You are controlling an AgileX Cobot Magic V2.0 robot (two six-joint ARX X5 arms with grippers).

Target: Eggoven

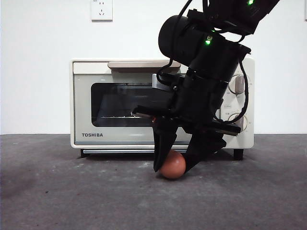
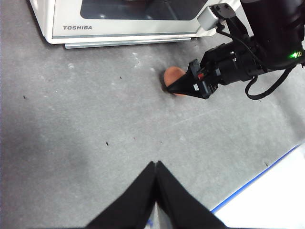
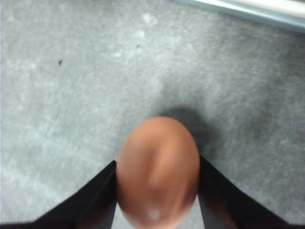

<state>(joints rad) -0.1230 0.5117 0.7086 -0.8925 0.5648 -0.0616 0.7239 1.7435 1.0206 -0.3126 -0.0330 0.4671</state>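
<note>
Grey mottled table [image 1: 57, 201], white wall [image 1: 38, 57], wall socket [image 1: 101, 9]

Egg [image 1: 173, 165] on table [image 1: 57, 201], just before oven [image 1: 124, 103], below its door. Right gripper [image 1: 175, 166] over egg, one jaw at each side, touching it. Left gripper [image 2: 156, 164] well apart, nearer the table's front, jaws together. Socket [image 1: 101, 9] on wall behind oven.

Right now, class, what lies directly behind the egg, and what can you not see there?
Behind the egg stands the cream toaster oven, door shut. The right end effector straddles the egg on the grey table. The arm covers part of the oven's door and knobs.
</note>
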